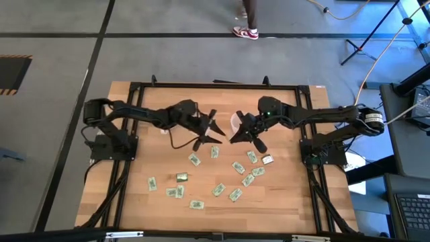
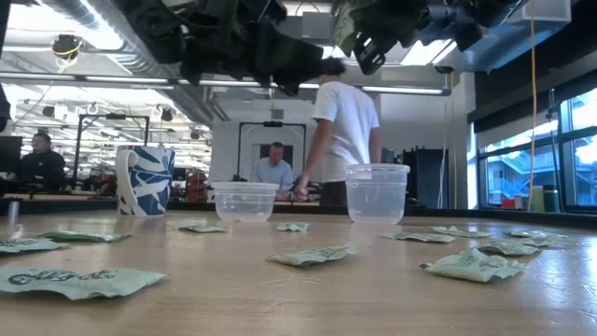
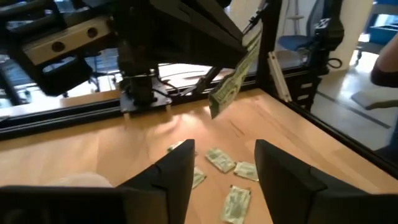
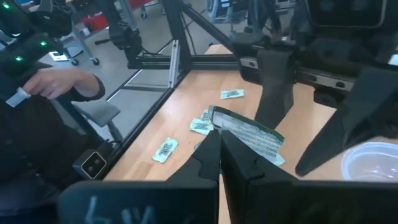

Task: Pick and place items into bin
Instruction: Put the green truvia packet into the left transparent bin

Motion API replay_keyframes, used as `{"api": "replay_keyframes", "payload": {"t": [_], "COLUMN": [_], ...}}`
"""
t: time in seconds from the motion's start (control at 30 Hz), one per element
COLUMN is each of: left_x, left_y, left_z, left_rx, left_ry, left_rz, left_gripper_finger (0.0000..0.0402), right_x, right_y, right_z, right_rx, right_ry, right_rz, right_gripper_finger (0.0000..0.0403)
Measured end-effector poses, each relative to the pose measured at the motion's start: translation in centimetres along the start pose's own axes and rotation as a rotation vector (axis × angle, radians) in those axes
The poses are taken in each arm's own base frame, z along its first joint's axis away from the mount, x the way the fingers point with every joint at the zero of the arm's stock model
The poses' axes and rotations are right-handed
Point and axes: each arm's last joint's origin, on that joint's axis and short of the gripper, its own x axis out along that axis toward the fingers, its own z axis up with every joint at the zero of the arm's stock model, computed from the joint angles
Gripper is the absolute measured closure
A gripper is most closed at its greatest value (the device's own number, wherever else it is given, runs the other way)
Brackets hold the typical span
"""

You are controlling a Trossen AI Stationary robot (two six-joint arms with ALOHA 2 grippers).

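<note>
Right pincer [image 4: 219, 155] closed on pale-green packet [image 4: 249, 134], raised above desk [image 1: 134, 195]. Left pincer [image 3: 224, 171] spread open, empty, facing it mid-desk.

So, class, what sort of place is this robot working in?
Probably a robotics lab or workshop: two arms on a black-framed wooden table, tripods and cables on the floor, and people among benches and equipment behind the table.
</note>
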Motion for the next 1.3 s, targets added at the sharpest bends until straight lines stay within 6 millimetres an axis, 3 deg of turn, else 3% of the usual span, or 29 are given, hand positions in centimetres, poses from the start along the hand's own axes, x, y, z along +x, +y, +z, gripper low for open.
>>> {"api": "replay_keyframes", "payload": {"t": [0.37,0.7,0.97,1.3], "left_x": [0.9,1.5,1.6,1.6], "left_y": [0.4,-0.6,-0.9,-0.9], "left_z": [1.4,1.8,2.1,2.0], "left_rx": [0.041,0.068,0.129,0.125], "left_ry": [-0.066,-0.088,-0.114,-0.108], "left_rz": [-0.041,-0.069,-0.074,-0.073], "left_gripper_finger": [0.0244,0.0254,0.0290,0.0369], "right_x": [0.4,0.4,0.4,0.4], "right_y": [0.6,0.6,0.6,0.6], "right_z": [0.0,0.0,0.0,0.1], "right_rx": [-0.006,-0.009,-0.029,-0.041], "right_ry": [0.007,0.007,0.003,-0.007], "right_rz": [0.024,0.021,0.020,0.020], "right_gripper_finger": [0.0397,0.0397,0.0397,0.0397]}}
